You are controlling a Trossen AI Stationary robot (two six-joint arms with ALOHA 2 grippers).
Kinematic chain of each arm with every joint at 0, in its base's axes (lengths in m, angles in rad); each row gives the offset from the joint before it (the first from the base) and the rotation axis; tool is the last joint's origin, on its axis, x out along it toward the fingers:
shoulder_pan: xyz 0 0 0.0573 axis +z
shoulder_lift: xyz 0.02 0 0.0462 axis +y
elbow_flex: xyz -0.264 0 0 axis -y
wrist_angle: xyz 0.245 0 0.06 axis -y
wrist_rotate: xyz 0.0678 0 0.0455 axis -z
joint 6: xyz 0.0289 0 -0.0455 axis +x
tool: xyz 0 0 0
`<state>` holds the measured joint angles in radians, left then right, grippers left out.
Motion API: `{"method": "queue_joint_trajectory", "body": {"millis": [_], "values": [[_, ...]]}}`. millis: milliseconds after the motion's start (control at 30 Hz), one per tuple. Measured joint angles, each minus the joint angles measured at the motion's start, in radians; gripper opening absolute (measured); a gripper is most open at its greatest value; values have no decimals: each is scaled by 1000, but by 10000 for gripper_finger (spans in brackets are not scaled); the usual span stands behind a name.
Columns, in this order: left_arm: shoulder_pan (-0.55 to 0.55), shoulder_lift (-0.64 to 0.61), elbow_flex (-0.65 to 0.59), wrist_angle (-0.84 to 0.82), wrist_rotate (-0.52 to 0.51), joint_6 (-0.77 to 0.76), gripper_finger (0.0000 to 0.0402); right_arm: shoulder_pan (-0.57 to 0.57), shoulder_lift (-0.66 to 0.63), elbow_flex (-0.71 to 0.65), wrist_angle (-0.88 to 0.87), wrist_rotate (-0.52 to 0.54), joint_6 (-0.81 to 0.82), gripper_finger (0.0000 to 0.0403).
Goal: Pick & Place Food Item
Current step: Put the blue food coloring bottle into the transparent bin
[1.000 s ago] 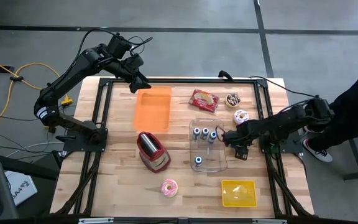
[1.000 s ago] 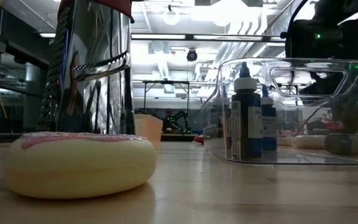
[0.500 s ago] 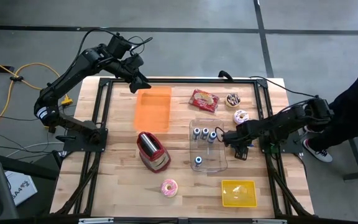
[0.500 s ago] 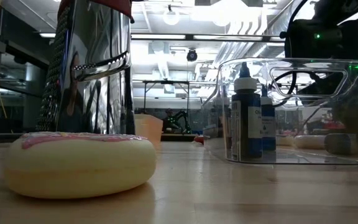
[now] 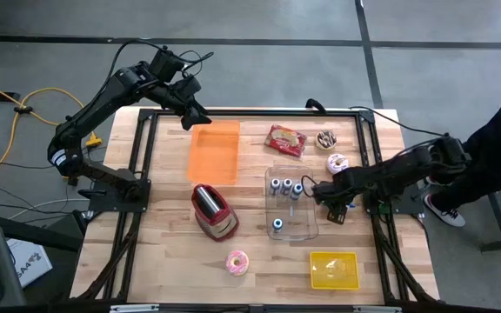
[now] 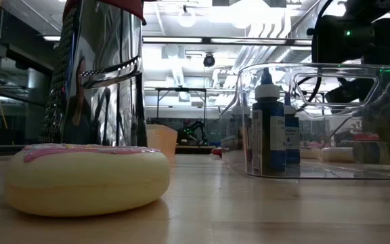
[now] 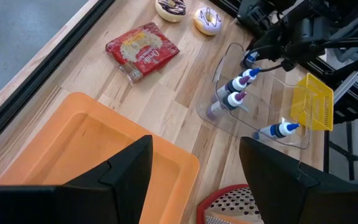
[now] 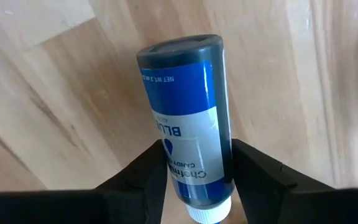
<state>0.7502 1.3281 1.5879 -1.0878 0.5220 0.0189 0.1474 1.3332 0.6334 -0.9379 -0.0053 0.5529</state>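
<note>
The left gripper [image 5: 200, 120] hung with its fingers spread wide and empty above the orange tray [image 5: 215, 152] at the table's far left. At the right, beside the clear bin [image 5: 290, 203], the right gripper [image 8: 191, 177] had its fingers pressed to both sides of a blue bottle [image 8: 187, 118] above the wooden table [image 5: 163, 235]. Judging by its look, the small plastic bottle was light, stiff and smooth-walled, likely slippery; the labelled mid-body seemed the surest hold.
</note>
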Motion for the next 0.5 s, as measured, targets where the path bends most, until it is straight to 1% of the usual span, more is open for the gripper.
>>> {"method": "queue_joint_trajectory", "body": {"millis": [267,500], "values": [[0,0,0,0,0,0,234,24,-76,0,-36,7,77,150],[0,0,0,0,0,0,234,37,-171,6,-50,26,124,150]]}}
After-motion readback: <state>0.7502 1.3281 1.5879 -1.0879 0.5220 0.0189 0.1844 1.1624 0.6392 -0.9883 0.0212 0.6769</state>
